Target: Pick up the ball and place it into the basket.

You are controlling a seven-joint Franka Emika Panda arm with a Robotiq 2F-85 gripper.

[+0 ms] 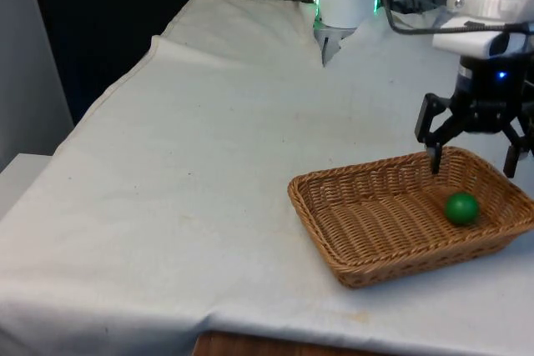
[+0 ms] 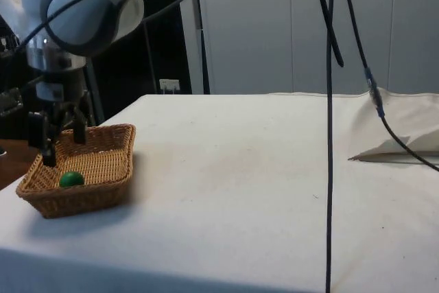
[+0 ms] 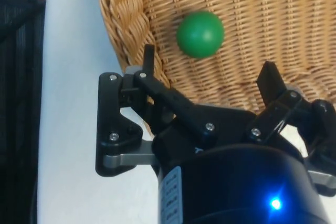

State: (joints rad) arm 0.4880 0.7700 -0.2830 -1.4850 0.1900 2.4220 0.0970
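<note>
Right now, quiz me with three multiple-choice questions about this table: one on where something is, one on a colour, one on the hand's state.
1. Where is the small round ball?
A. on the cloth
B. inside the woven wicker basket
C. between the fingers

2. What colour is the ball?
A. red
B. yellow
C. green

3. How is the black two-finger hand?
A. open and empty
B. shut on the ball
C. shut on the basket rim

Answers: 1 B, it rests on the basket floor; 2 C, green in all views; 3 A, the fingers stand spread above the basket with nothing between them.
</note>
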